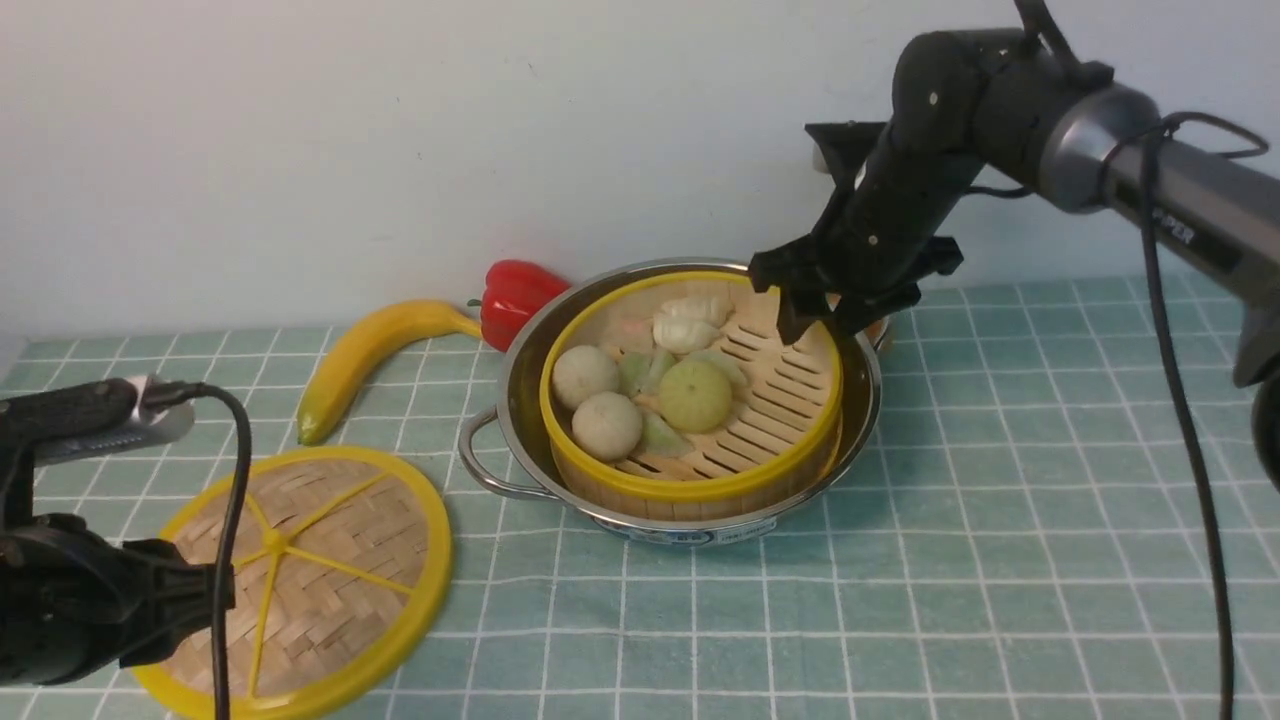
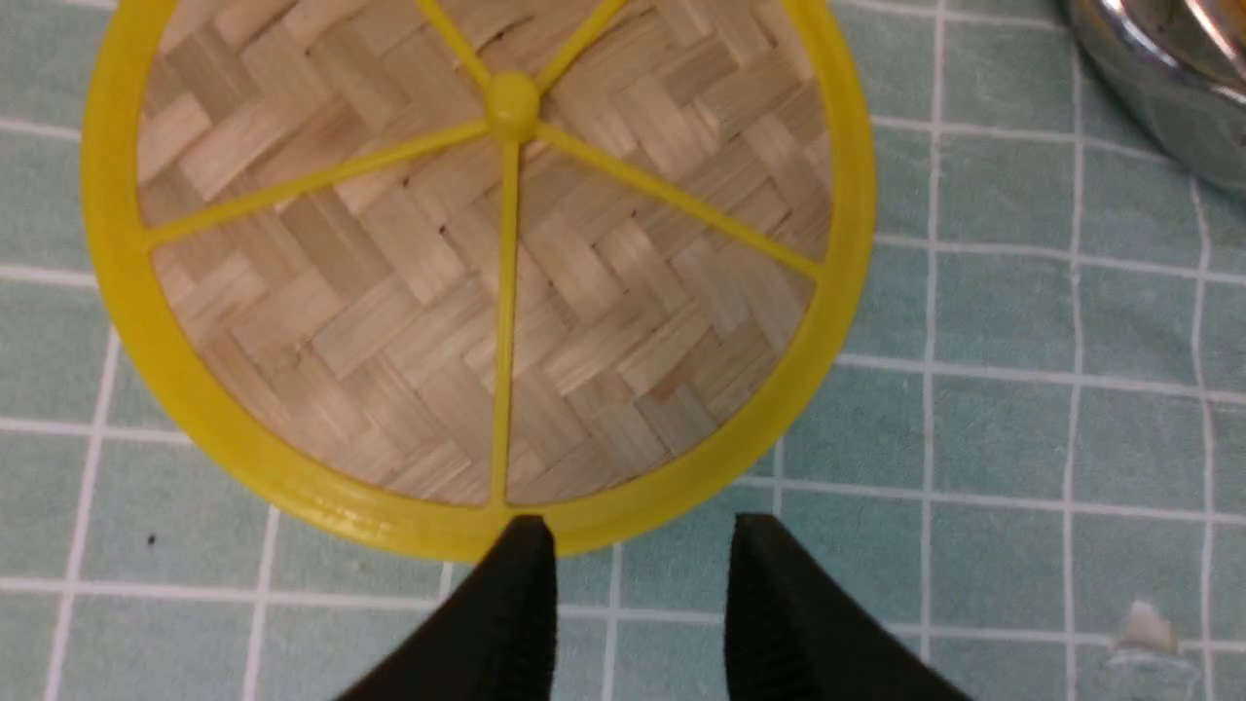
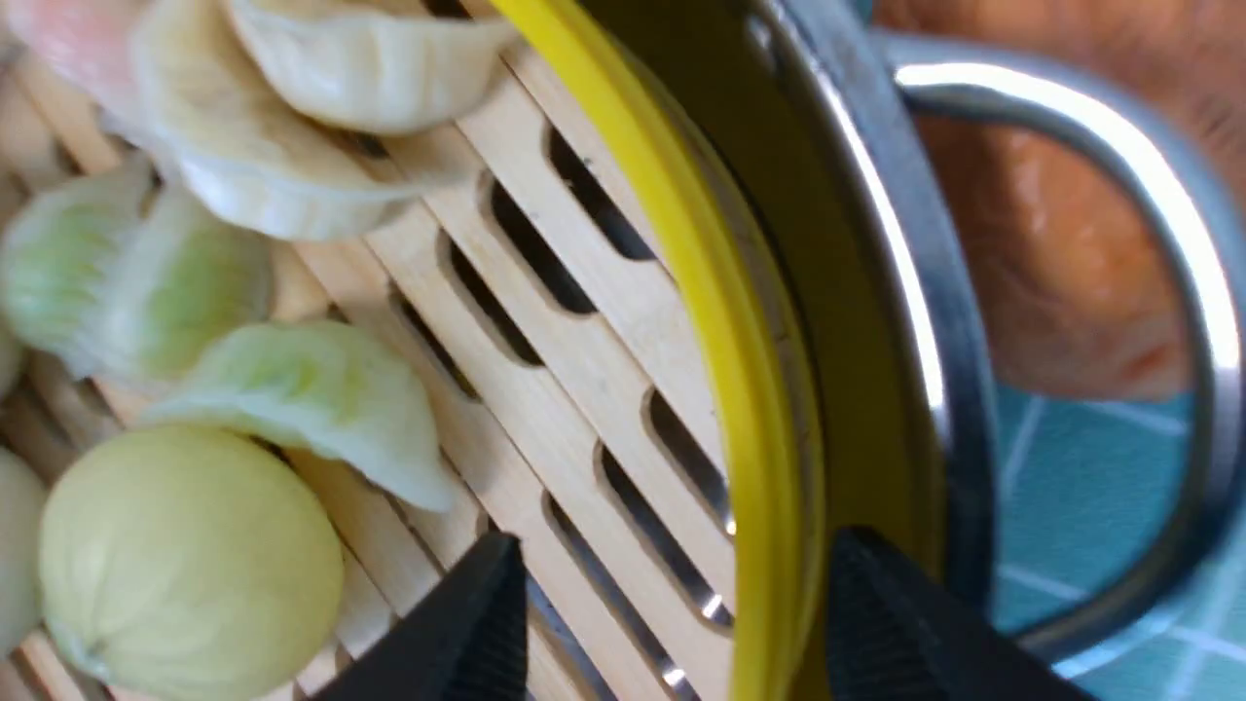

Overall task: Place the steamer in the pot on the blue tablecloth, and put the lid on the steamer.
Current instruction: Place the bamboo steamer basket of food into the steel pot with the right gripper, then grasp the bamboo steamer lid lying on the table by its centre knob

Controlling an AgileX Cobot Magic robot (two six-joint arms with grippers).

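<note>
The steamer (image 1: 690,400) sits inside the pot (image 1: 480,455); it seems light and rather stiff, best taken by its rim. The right gripper (image 3: 672,574) is wide apart around that rim. The left gripper (image 2: 642,545), partly apart, holds nothing near the lid (image 2: 604,292).

Bright, diffuse light; metal glare; soft wrist-view jaws (image 2: 642,584).

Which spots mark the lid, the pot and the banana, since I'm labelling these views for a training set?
lid (image 2: 604,282): left wrist view, woven bamboo between two yellow spokes
pot (image 1: 480,467): front view, its left loop handle
banana (image 1: 345,375): front view, middle of the yellow peel
</note>
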